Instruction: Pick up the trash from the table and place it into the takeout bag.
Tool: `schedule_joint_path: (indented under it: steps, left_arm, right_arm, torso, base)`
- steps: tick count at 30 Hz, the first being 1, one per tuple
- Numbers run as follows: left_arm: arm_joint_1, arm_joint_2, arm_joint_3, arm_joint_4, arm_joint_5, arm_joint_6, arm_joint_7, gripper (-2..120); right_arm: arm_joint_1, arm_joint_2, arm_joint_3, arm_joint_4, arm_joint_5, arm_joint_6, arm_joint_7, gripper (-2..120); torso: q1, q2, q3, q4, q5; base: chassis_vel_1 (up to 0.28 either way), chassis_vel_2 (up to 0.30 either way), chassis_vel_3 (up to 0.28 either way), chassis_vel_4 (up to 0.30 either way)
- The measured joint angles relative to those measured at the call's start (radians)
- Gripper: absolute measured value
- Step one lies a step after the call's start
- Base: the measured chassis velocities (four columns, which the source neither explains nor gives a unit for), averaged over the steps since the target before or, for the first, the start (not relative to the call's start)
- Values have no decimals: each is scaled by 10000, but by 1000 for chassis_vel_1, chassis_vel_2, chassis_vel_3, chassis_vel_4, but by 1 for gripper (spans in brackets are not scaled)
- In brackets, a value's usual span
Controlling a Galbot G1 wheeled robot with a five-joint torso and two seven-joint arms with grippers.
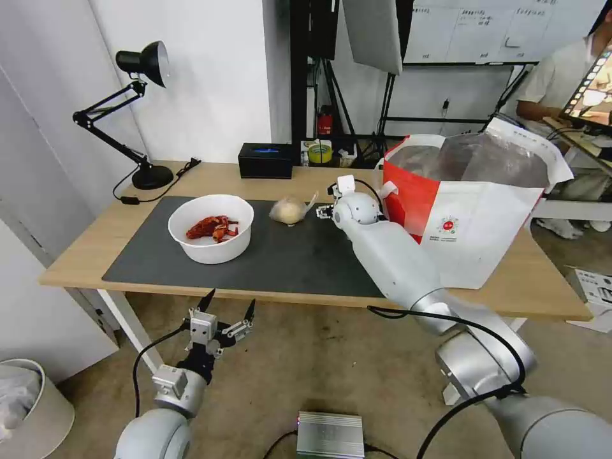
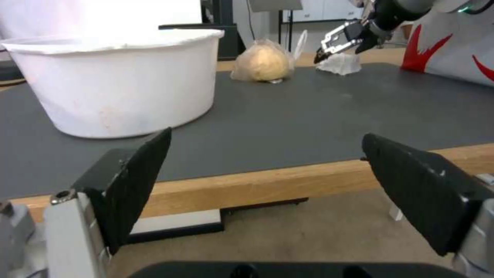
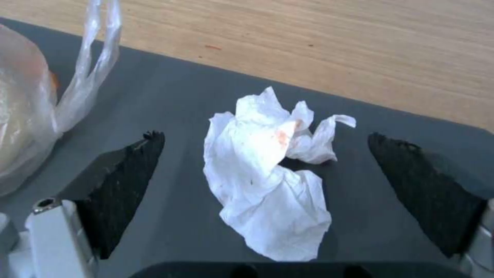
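Smooth silver-grey arm shells, looping black cables, black textured wedge fingers (image 3: 118,185), silver screw-fastened brackets

Bright even light, soft shadows (wrist views blurry)

In the head view the right arm's round silver wrist (image 1: 357,208) hides the crumpled white tissue (image 3: 270,181); the right wrist view's edge crops the knotted clear bag of beige stuff (image 3: 23,116).

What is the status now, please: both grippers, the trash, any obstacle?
Right gripper open, poised over crumpled white tissue on dark grey mat. Left gripper open, in front of table edge. Nothing blocking.
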Motion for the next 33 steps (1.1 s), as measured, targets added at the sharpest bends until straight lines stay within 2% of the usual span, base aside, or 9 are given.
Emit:
schedule_joint_path:
  steps: [33]
  left_arm:
    - [122,1,45,-55,69,-4,0,100]
  right_arm:
    - [-22,141,305,-561,-112,-22,-221,99]
  torso:
    - [-1,-1,-1,1,1]
  base:
    - [0,0,0,0]
